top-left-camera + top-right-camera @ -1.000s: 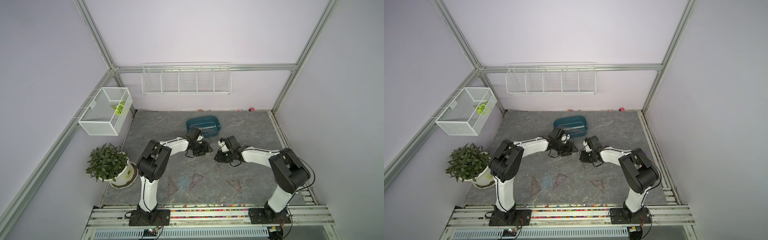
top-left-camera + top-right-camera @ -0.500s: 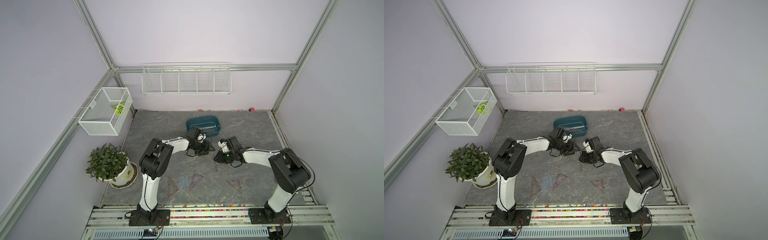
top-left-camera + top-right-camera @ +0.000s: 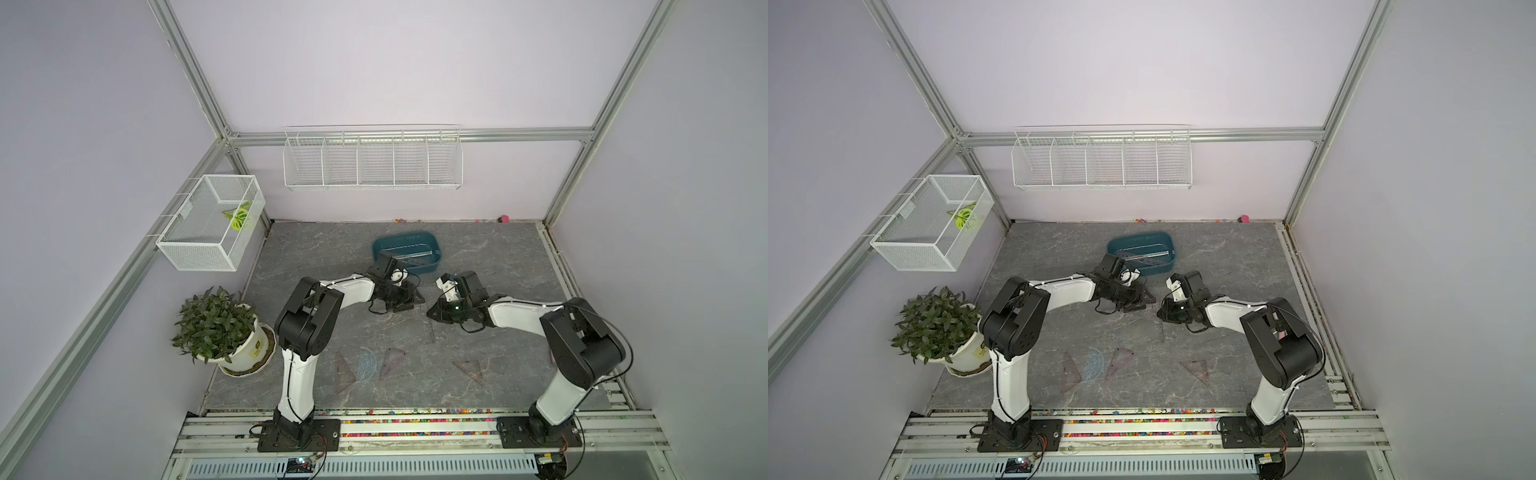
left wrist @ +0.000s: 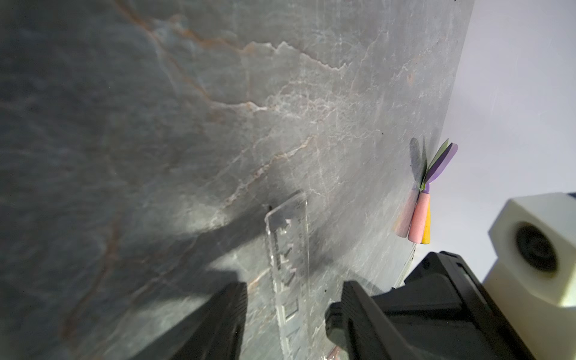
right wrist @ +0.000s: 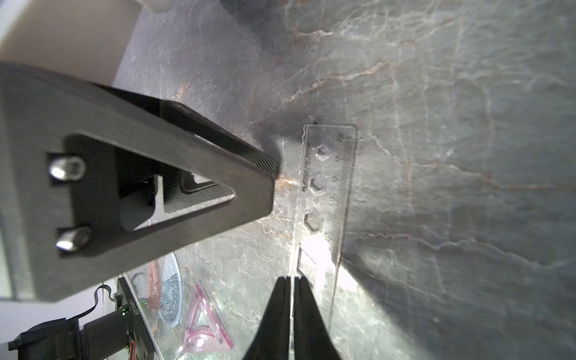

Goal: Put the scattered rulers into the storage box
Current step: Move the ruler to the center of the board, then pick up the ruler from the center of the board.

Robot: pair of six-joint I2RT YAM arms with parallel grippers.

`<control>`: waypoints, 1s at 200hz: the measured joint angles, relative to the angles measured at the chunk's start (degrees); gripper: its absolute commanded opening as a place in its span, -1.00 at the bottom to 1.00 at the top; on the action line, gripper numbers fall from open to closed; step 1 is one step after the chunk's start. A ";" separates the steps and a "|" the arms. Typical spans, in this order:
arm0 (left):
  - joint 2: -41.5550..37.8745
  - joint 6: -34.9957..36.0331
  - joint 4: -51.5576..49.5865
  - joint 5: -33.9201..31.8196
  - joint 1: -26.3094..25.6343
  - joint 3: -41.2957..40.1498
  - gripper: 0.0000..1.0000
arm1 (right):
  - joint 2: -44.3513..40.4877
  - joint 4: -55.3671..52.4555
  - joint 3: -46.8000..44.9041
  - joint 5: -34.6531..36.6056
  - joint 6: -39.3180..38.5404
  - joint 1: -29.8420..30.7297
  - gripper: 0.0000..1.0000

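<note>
The clear ruler (image 5: 327, 193) was tilted up from the table (image 3: 316, 266), at 6 o'clock from the storage box (image 3: 405, 237). Its long edge was between the closing fingers of the right gripper (image 5: 290, 282). The left gripper (image 4: 291, 286) was spread open astride it. A slow, level lift was called for, so that the thin strip was not let slip.

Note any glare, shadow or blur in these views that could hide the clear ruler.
Right wrist view: a bright glare patch washes out the clear ruler near the fingers. Left wrist view: a heavy shadow crosses the table at the ruler, and the wall is blown out. In both top views: even light, but the ruler is faint against the table.
</note>
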 measured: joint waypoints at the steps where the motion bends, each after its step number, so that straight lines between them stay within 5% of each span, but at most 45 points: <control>1: 0.00 0.02 0.00 0.00 0.00 0.00 0.12 | 0.00 0.02 0.00 0.00 0.02 0.00 -0.79; 122: 2.78 0.02 -1.09 2.80 -0.57 3.52 0.19 | 2.99 6.03 -2.80 -1.68 -0.07 -0.46 -0.81; 200: 5.03 0.20 -1.07 4.17 -1.44 5.22 -0.28 | 4.81 9.99 -2.93 -3.93 -0.11 -0.85 -0.83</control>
